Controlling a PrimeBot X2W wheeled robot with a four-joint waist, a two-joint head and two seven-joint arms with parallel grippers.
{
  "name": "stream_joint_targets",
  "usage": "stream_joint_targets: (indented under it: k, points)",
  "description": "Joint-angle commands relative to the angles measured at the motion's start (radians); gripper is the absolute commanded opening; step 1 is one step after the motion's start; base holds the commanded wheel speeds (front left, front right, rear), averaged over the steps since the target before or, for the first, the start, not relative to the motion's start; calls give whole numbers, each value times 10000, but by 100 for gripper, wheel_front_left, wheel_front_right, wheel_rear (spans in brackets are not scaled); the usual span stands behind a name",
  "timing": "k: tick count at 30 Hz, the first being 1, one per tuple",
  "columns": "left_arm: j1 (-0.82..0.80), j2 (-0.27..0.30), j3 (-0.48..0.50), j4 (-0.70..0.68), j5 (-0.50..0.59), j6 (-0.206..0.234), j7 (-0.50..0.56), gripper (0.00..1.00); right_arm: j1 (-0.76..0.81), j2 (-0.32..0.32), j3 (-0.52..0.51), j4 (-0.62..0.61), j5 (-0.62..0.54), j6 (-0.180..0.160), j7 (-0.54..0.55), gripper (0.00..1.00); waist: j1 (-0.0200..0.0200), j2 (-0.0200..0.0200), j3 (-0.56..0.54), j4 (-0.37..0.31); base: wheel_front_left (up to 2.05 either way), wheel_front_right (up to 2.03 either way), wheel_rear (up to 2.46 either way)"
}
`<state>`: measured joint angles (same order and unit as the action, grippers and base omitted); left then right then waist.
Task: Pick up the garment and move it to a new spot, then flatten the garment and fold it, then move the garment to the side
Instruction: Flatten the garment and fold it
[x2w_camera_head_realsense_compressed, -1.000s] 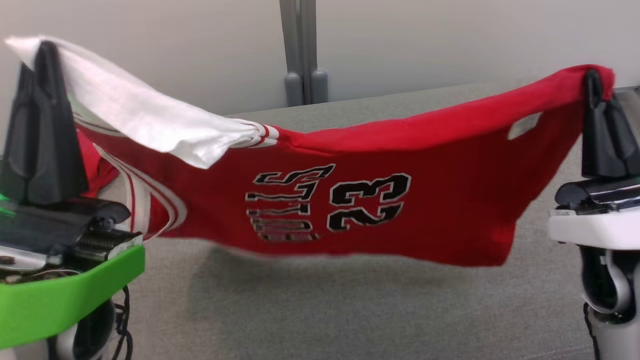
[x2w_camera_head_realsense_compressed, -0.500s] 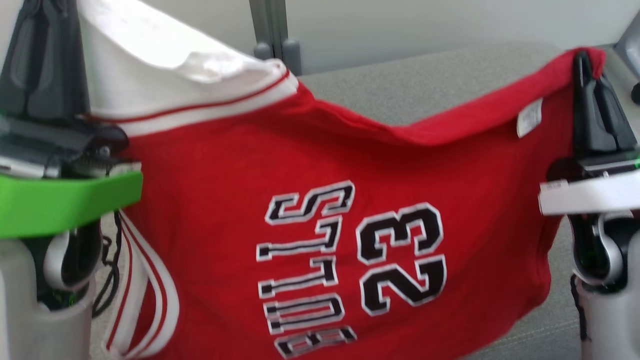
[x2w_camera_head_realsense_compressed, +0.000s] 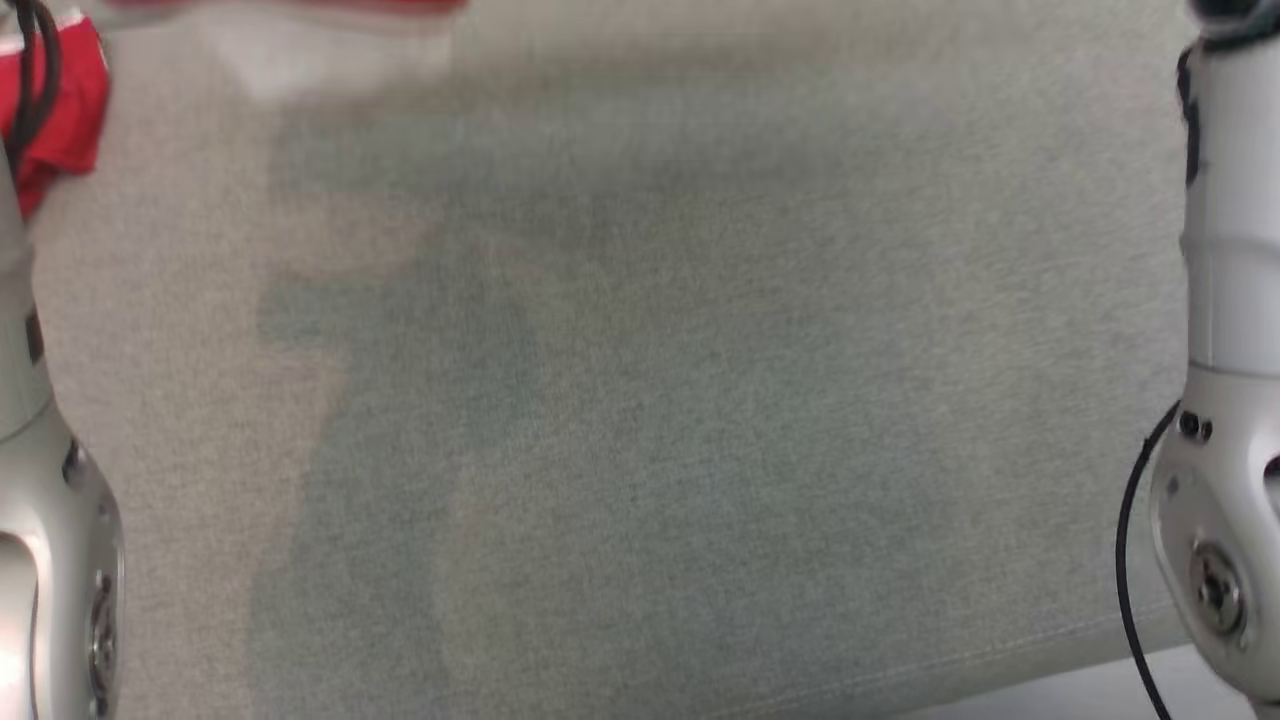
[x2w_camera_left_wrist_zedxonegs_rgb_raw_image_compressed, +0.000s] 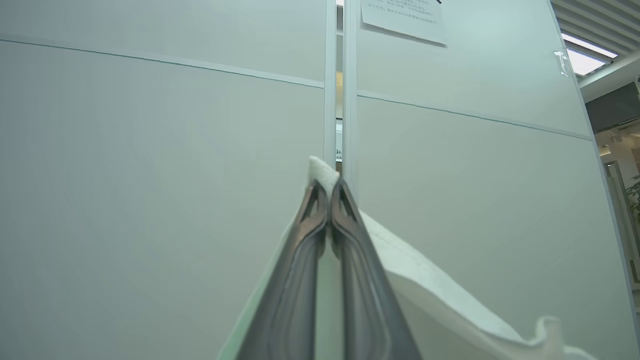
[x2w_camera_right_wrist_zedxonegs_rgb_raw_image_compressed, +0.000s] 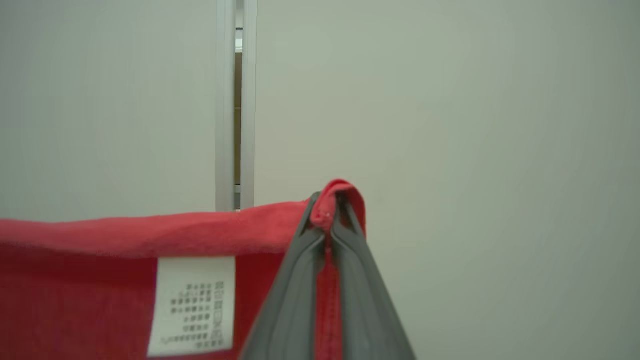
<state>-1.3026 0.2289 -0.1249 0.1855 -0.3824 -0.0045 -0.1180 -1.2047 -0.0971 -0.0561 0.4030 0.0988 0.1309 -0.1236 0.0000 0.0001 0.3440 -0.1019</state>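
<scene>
My left gripper (x2w_camera_left_wrist_zedxonegs_rgb_raw_image_compressed: 329, 187) is pressed together on a white fold of the red-and-white knit jersey garment (x2w_camera_right_wrist_zedxonegs_rgb_raw_image_compressed: 100, 235). My right gripper (x2w_camera_right_wrist_zedxonegs_rgb_raw_image_compressed: 327, 205) pinches the garment's red edge, which loops over the tips. 1 white printed care label (x2w_camera_right_wrist_zedxonegs_rgb_raw_image_compressed: 192, 305) hangs just beside it. In the head view, red cloth shows at the top left corner, over the grey woven fabric surface (x2w_camera_head_realsense_compressed: 700, 400).

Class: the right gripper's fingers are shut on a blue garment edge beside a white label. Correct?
Not blue: the right wrist view shows the right gripper's fingers shut on a red garment edge beside the white label.
</scene>
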Motion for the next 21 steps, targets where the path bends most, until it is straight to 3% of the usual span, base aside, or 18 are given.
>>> stream_joint_targets:
  k: [1,5,11,21]
  points:
    - [-228,-128,40,337,-12,12,-240,0,-305,68,-44,542,-306,-4,-251,0,0,-1,1447,444,0,0,0]
    - [-11,-415,106,1046,-257,-94,-872,0,-803,157,-170,2047,-767,-5,-915,0,0,-1,2360,739,0,0,0]
    - [1614,-867,425,1219,-820,-447,-1398,0,-161,242,101,3488,-1035,-5,-1403,0,0,-1,3133,963,0,0,0]
    - [4872,-1281,1396,-717,-977,-930,-1473,0,1545,126,381,2094,43,-5,-1418,0,0,-1,2983,951,0,0,0]
